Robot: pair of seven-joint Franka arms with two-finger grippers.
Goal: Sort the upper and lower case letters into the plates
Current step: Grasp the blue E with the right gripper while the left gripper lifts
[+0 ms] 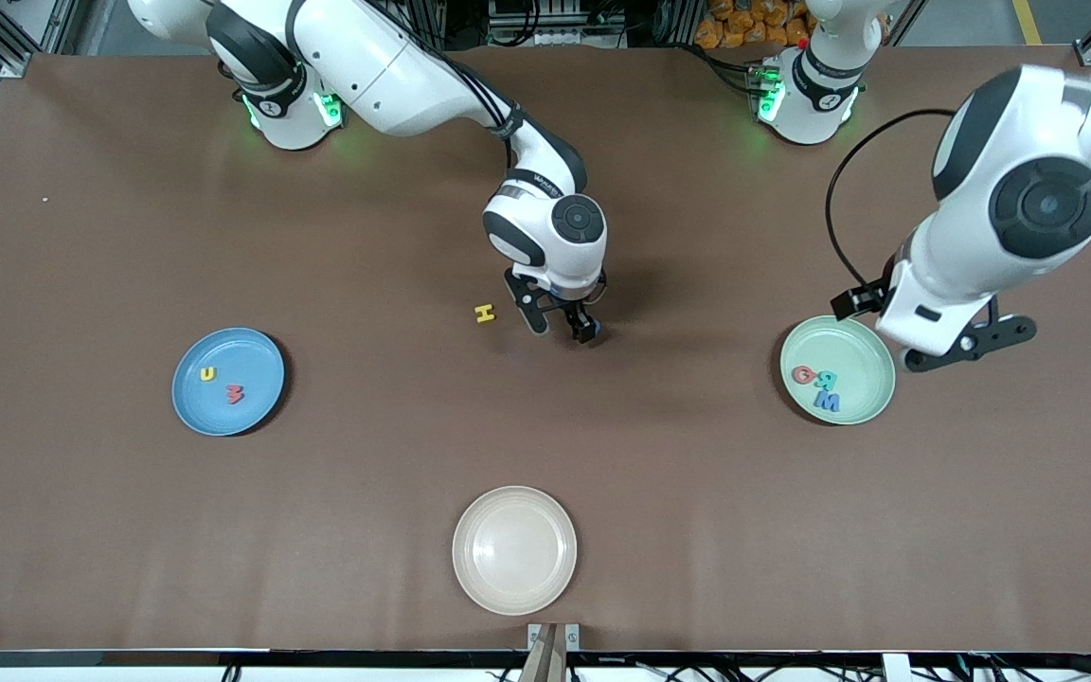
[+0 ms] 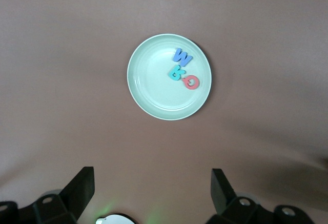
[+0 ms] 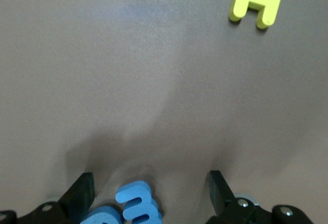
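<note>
Three plates noted: cream plate [image 1: 514,549] nearest and bare, blue plate [image 1: 228,381] with two letters, mint plate [image 1: 837,369] with three. Right gripper [image 1: 563,326] sits low mid-table, fingers spread about a small blue letter [image 3: 134,207], evidently for pickup; yellow H [image 1: 484,314] lies beside. Left gripper [image 2: 152,189] moves open above the mint plate.

A matt brown table [image 1: 129,530] is showing a faintly grainy surface. Foam-like letters, including a yellow H [image 3: 257,1], are looking soft and matt. Plates [image 2: 148,88] are appearing smooth, slightly satin.
</note>
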